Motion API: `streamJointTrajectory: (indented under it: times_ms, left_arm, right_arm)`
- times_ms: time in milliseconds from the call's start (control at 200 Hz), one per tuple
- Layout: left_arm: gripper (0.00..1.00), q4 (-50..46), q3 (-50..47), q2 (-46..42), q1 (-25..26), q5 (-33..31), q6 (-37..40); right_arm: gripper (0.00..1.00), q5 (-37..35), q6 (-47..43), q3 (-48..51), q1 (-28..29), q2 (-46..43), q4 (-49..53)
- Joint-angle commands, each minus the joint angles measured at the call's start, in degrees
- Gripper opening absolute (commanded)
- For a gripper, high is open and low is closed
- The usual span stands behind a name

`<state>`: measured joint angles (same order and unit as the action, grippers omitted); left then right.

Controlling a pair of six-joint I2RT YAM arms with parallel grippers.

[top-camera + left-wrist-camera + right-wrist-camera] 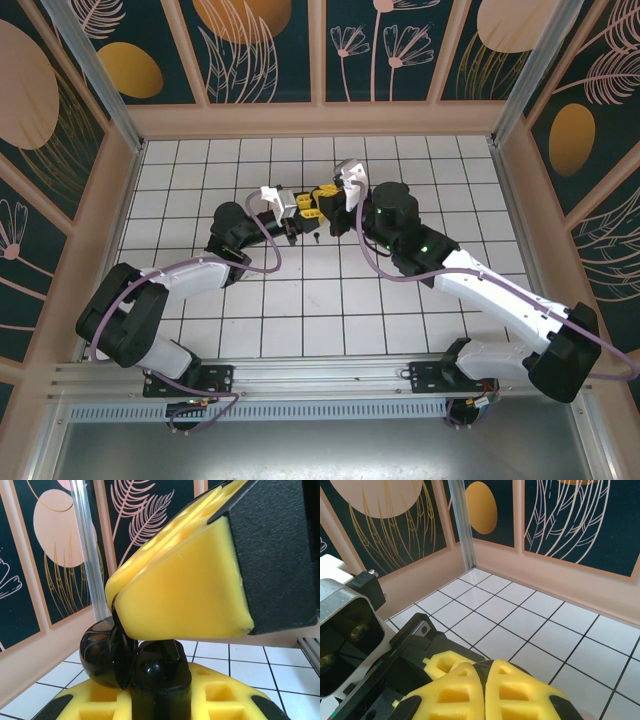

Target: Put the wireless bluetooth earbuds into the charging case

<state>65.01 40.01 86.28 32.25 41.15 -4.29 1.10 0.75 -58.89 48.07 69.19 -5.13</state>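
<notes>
A glossy black charging case (160, 680) stands with its round lid (97, 655) swung open to the left. My left gripper (160, 702) is shut on the case body, a yellow pad on either side. In the top view it (292, 207) meets my right gripper (322, 200) over mid-floor. The right gripper's yellow fingers (185, 585) press down from above onto the case mouth. A small black piece (172, 652) that looks like an earbud pokes from under their tips into the case. In the right wrist view those jaws (485, 680) are closed with a dark sliver between them. Another black earbud (313, 238) lies on a tile just in front.
The white tiled floor (400, 160) is ringed by low peach walls with dark patterned panels (260, 40). A clear corner post (462, 525) stands at the back. The left gripper's black body (410, 645) sits close beside the right fingers.
</notes>
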Motion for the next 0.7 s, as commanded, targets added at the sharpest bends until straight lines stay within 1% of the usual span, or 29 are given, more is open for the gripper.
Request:
streamJointTrajectory:
  times_ms: [0,210,300,360,696]
  left_arm:
    - [0.00,5.74,3.41,-1.73,0.80,1.69,1.09]
    - [0.00,5.83,3.08,-2.61,0.80,1.57,1.22]
    - [0.00,6.09,2.98,-2.92,0.77,1.57,1.06]
    - [0.00,6.23,2.98,-3.17,0.80,1.60,1.13]
    - [0.00,6.47,3.06,-3.74,0.80,1.60,0.77]
  right_arm:
    - [0.00,1.61,0.02,0.56,1.54,1.95,5.81]
    - [0.00,-1.63,-0.26,2.85,1.41,0.45,6.75]
    - [0.00,-1.72,-0.31,3.43,1.06,0.11,7.51]
    - [0.00,-3.33,-0.40,3.62,0.89,0.07,7.98]
    - [0.00,-2.68,-1.39,3.29,0.62,1.45,9.42]
